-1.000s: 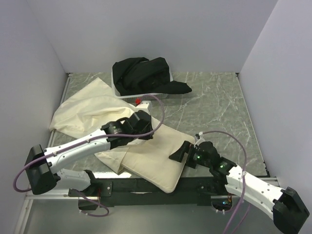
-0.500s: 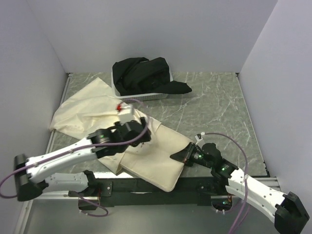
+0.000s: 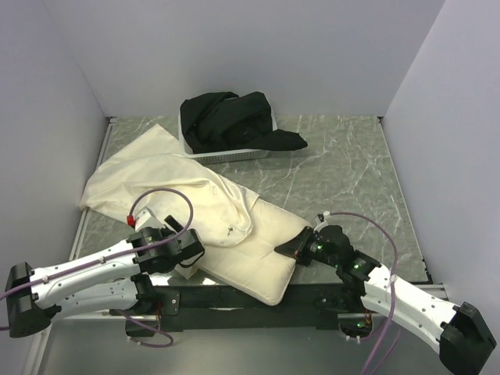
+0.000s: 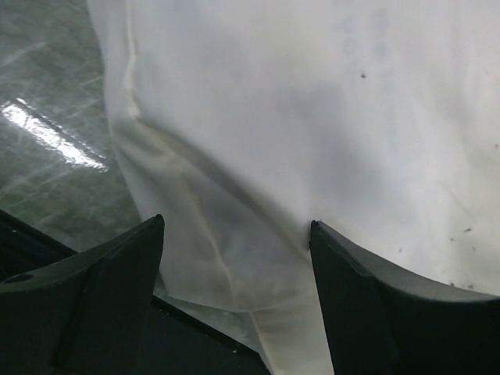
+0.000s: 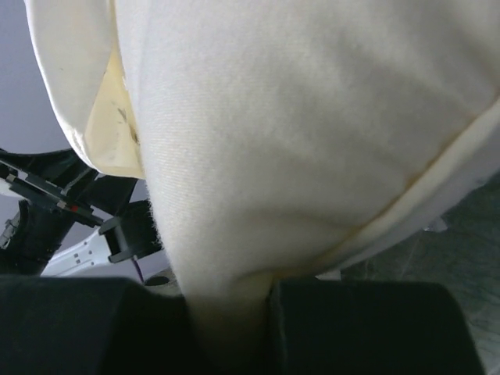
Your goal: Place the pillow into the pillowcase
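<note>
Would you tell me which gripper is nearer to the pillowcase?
Left. The left gripper sits at the near edge of the pillowcase, jaws open astride its fabric. The right gripper is off to the right, jaws shut on a corner of the pillow.

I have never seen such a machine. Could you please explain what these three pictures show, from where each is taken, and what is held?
These are two robot arms at a table. The wide picture looks down from above; the other two come from a camera on each wrist. A thin cream pillowcase lies partly over a thicker pillow; behind, a basket holds black cloth. The left arm has its jaws open at the pillowcase's edge, holding nothing. The right arm has its jaws shut on the pillow's corner.
</note>
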Robot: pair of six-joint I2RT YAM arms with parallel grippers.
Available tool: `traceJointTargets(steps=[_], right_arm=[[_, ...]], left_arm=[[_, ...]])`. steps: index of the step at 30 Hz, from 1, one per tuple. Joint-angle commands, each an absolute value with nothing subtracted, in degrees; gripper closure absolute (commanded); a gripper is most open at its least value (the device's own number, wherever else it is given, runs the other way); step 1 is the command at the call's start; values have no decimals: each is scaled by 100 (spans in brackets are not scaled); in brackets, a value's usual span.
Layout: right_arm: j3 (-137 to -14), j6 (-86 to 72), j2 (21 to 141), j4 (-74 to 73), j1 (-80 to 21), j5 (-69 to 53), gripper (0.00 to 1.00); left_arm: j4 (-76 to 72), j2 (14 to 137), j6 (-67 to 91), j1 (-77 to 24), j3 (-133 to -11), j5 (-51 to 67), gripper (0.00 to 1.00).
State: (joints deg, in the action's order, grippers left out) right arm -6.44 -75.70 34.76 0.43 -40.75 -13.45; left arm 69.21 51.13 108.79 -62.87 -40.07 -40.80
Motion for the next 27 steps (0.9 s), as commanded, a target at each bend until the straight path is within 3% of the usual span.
traceJointTargets(steps=[1,7,16,17,21,24,27], right_arm=[[-984,-7541,3524,404,-4069,-1028,100],[-1055,-7462,3437,194,-4078,-888,100],[-1186,-7321,3515,140,-4069,-888,100],[-1204,-7269,3533,141,-4078,-896,100],[-1371,-7067,3568,35,-4087,-870,100],[-1590,-6856,3586,-325,-4087,-853,100],[-1679,-6846,3656,-264,-4087,-1097,100]], left_arm=[[7656,5159,12814,-6328,-3938,-4105,20],[6233,4896,12481,-6319,-3209,-3867,34],[3755,4719,11156,-6355,-2215,-4095,32],[3649,4772,11005,-6363,-2215,-4165,36],[3717,4817,10338,-6381,-2530,-4490,99],[4078,4423,9688,-6477,-3119,-4693,99],[3587,4210,8019,-6504,-3804,-4395,99]])
